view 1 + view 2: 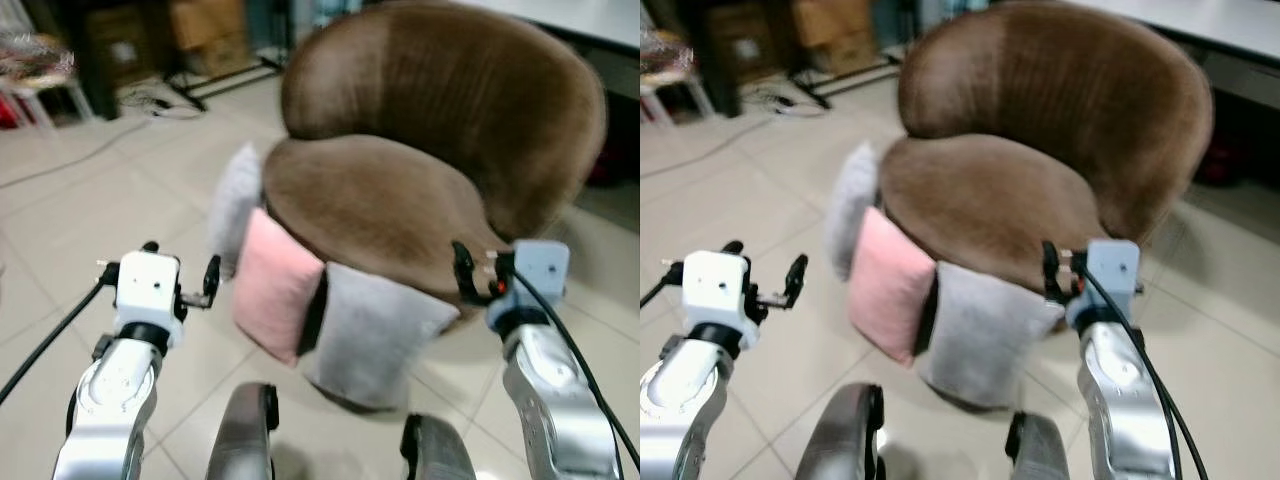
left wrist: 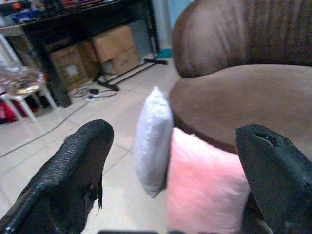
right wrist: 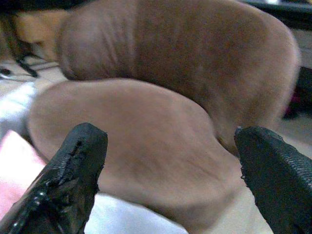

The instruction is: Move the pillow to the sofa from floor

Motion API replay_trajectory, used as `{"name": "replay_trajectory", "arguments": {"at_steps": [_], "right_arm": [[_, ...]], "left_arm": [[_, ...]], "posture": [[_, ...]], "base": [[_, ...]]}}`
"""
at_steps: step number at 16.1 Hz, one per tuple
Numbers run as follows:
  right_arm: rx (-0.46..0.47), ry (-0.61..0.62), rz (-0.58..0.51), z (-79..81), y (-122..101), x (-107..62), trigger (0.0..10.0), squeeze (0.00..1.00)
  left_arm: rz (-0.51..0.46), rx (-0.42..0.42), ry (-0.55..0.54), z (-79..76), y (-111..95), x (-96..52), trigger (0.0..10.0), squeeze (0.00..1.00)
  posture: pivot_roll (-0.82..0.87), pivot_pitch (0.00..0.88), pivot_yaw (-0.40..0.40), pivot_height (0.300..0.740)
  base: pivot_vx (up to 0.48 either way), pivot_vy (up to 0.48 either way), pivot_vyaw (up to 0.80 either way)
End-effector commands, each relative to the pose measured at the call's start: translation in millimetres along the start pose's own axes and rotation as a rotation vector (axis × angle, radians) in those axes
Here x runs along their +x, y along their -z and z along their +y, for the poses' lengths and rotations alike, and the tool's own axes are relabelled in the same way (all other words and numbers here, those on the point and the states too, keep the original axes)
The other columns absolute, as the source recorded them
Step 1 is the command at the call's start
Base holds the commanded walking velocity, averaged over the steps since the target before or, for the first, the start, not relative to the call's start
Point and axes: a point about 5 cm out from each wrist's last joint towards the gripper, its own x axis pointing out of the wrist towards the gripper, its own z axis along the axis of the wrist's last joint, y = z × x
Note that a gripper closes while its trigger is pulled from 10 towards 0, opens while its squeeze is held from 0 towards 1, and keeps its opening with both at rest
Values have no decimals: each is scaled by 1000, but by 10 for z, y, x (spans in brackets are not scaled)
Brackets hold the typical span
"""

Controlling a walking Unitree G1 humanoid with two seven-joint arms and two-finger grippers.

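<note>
The left hand (image 1: pixel 183 280) hangs with its fingers apart above the tiled floor (image 1: pixel 90 210), empty. Just ahead of it and to its right, three pillows lean against the front of the brown sofa (image 1: pixel 400 190): a pale grey pillow (image 1: pixel 235 205) farthest, a pink pillow (image 1: pixel 275 285) in the middle, a larger grey pillow (image 1: pixel 375 335) nearest the right hand (image 1: pixel 478 275). That hand, fingers also spread, hovers empty over the seat's front edge. The pillows look light, soft and squashy; pinching an upper corner or top edge seems likeliest to hold.
</note>
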Motion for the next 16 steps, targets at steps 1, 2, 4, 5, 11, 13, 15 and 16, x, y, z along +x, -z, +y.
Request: {"name": "replay_trajectory", "arguments": {"at_steps": [1, 2, 4, 5, 11, 13, 15, 16], "right_arm": [[2, -17, 32, 2, 47, -21, 10000, 1000], [-7, -46, 31, 32, 39, -19, 10000, 1000], [-6, -50, 26, 50, 35, -17, 10000, 1000], [8, -37, 27, 45, 37, -15, 10000, 1000], [23, 66, 28, -54, 39, 3, 10000, 1000], [25, 65, 28, -49, 39, 2, 10000, 1000], [29, 63, 29, -45, 42, 3, 10000, 1000], [30, 60, 28, -34, 41, 4, 10000, 608]], "left_arm": [[11, 7, 11, -10, 21, -3, 10000, 1000], [11, 9, 13, -16, 20, -3, 10000, 1000], [12, 11, 15, -18, 20, -2, 10000, 1000], [11, 12, 15, -17, 18, 1, 10000, 1000], [8, 3, 29, -5, 5, 26, 10000, 1000], [9, -3, 35, -9, 4, 26, 10000, 1000], [8, -4, 37, -10, 1, 30, 10000, 1000], [6, -5, 38, -7, -2, 32, 10000, 1000]], "posture": [[-53, 0, -19, 607], [-51, 0, -20, 607], [-51, 0, -20, 607], [-50, 0, -19, 607], [-51, 0, -12, 607], [-50, 0, -12, 607], [-50, 0, -12, 607], [-48, 0, -11, 607]], "base": [[0, 0, 525], [0, 0, 800], [0, 0, 800], [0, 0, 800], [40, 0, 0], [268, 0, 0], [324, 0, 0], [334, 0, 0]]}}
